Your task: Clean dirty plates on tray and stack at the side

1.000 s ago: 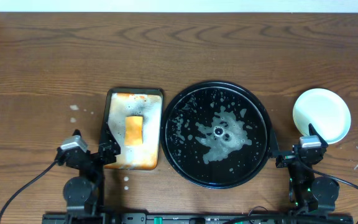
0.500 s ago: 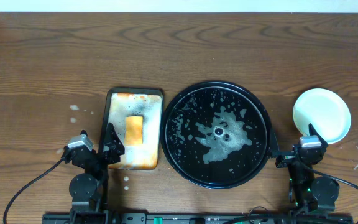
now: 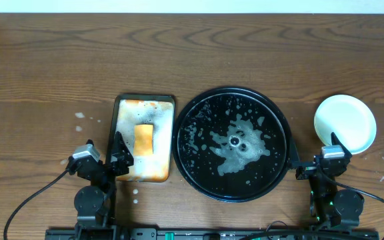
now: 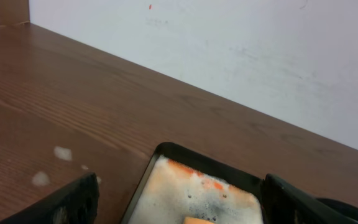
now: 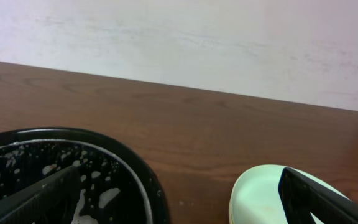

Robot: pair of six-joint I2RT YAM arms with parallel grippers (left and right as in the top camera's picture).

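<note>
The round black tray [image 3: 233, 144] lies in the middle of the table, wet with water and foam, with no plate on it; its rim also shows in the right wrist view [image 5: 114, 163]. A stack of pale plates [image 3: 345, 123] sits at the right side of the table; the pale mint top plate shows in the right wrist view [image 5: 263, 198]. My left gripper [image 3: 103, 161] is open and empty at the front left, by the foamy pan. My right gripper [image 3: 315, 163] is open and empty at the front right, between the tray and the plates.
A rectangular foamy metal pan [image 3: 143, 137] with an orange sponge [image 3: 143, 139] lies left of the tray; it also shows in the left wrist view [image 4: 197, 190]. Foam spots [image 3: 80, 116] lie on the wood left of the pan. A white wall runs along the far table edge.
My left gripper has shifted a little to the right, toward the foamy pan. The right arm, tray and plates have not moved.
</note>
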